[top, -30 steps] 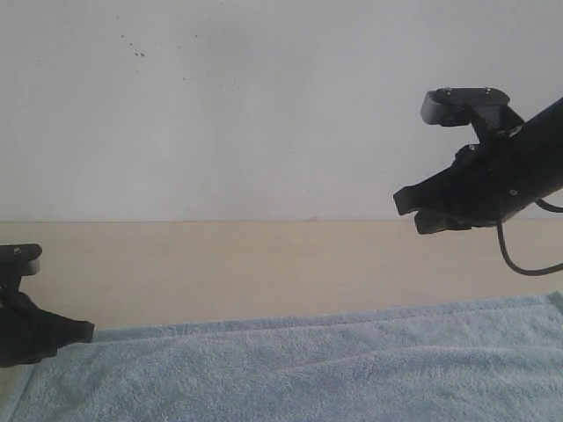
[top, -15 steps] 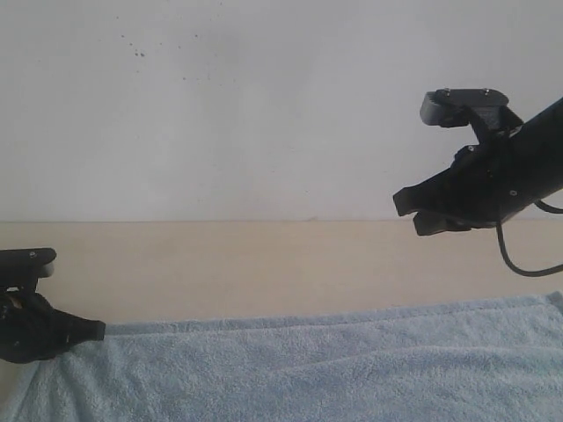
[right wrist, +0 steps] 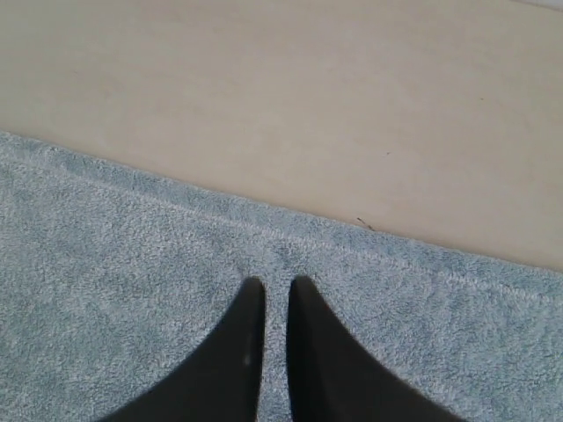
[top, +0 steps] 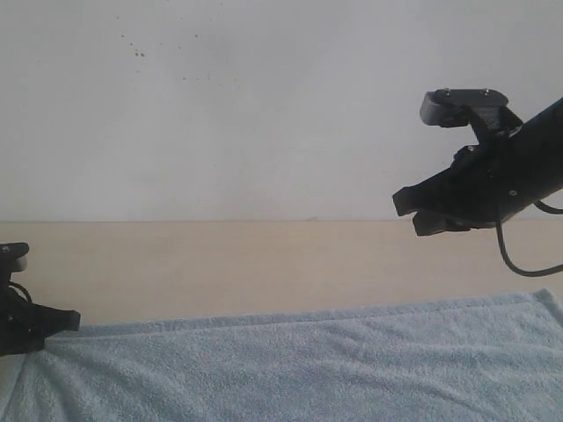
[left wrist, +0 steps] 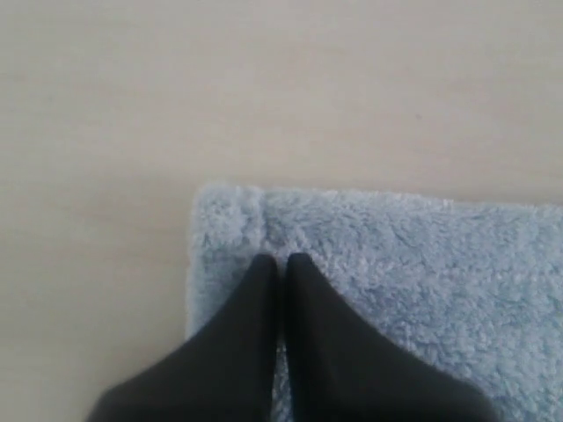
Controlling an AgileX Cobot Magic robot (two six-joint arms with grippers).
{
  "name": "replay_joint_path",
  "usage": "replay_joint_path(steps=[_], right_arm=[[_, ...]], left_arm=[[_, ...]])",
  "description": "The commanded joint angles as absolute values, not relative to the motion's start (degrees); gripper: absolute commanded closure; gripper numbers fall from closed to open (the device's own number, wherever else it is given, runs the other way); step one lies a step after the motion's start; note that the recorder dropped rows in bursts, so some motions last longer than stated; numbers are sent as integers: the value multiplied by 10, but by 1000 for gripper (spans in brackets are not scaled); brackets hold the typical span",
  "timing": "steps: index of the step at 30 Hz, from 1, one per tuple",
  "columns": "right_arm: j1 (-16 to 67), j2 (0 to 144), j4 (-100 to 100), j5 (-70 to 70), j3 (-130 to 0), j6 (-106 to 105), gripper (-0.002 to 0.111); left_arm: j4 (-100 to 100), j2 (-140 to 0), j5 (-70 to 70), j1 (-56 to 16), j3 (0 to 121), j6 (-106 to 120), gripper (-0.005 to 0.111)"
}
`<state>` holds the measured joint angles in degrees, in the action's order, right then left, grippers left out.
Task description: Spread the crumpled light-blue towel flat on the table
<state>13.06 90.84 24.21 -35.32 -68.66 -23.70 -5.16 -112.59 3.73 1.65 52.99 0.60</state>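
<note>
The light-blue towel (top: 308, 369) lies almost flat across the near part of the beige table (top: 264, 264), its far hem running nearly straight. My left gripper (top: 75, 321) sits low at the towel's far-left corner. In the left wrist view its jaws (left wrist: 281, 259) are pressed together on the corner of the towel (left wrist: 396, 264), with cloth showing in the slit between them. My right gripper (top: 409, 215) hangs high above the towel's right part, holding nothing. In the right wrist view it (right wrist: 277, 283) shows only a narrow gap, with the towel (right wrist: 132, 264) far below.
A plain white wall (top: 264, 105) with small dark specks rises behind the table. Bare table (right wrist: 308, 105) stretches beyond the towel's far hem. A black cable (top: 515, 259) loops under the right arm.
My left gripper went a little right, then drew back left, and the towel's corner followed it. The far hem has straightened and the right end has slid left. The right gripper stayed put.
</note>
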Motion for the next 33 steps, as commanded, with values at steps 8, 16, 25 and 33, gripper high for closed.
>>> replay_joint_path(steps=[8, 16, 25, 33], right_arm=[[132, 905, 242, -346, -687, -261, 99], [132, 905, 241, -346, -686, -256, 99], [132, 829, 241, -210, -548, -261, 99], [132, 717, 256, -91, -382, -253, 99]], left_arm=[[-56, -1038, 39, -32, 554, -4, 103], [-56, -956, 60, -120, 554, -4, 103], [-56, -857, 59, -132, 509, -48, 103], [-57, -730, 72, -152, 425, -78, 103]])
